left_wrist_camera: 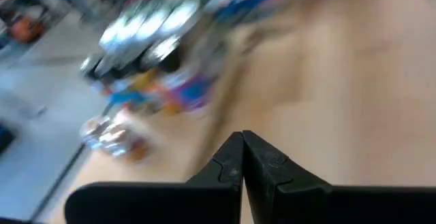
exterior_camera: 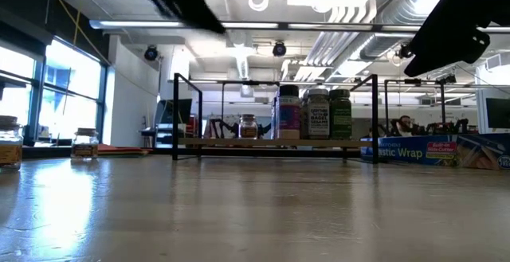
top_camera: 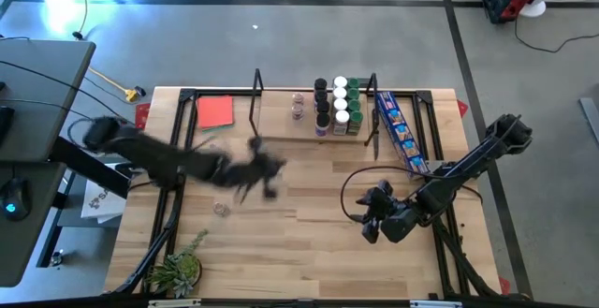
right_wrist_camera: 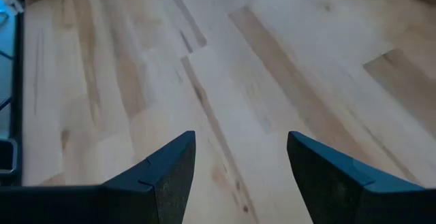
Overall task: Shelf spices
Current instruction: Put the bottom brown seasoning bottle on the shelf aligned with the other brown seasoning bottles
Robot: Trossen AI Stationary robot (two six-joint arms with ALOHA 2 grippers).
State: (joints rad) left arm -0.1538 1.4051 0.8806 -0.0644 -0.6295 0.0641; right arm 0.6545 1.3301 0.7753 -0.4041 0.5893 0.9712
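At the tabletop's point(top_camera: 309, 242) 12 o'clock edge stands the shelf point(top_camera: 309, 125), with most spices point(top_camera: 337, 105) clustered at its right end and two jars point(top_camera: 298, 107) apart toward 9 o'clock. Left gripper point(top_camera: 262, 179) hovers mid-tabletop, fingers point(left_wrist_camera: 235, 163) pressed together, empty. Right gripper point(top_camera: 368, 222) waits toward 4 o'clock, fingers point(right_wrist_camera: 170, 173) spread apart.

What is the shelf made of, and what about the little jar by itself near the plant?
The shelf looks like pale, matte wood on thin black wire uprights. The lone jar seems clear glass or plastic: the table shows through it.
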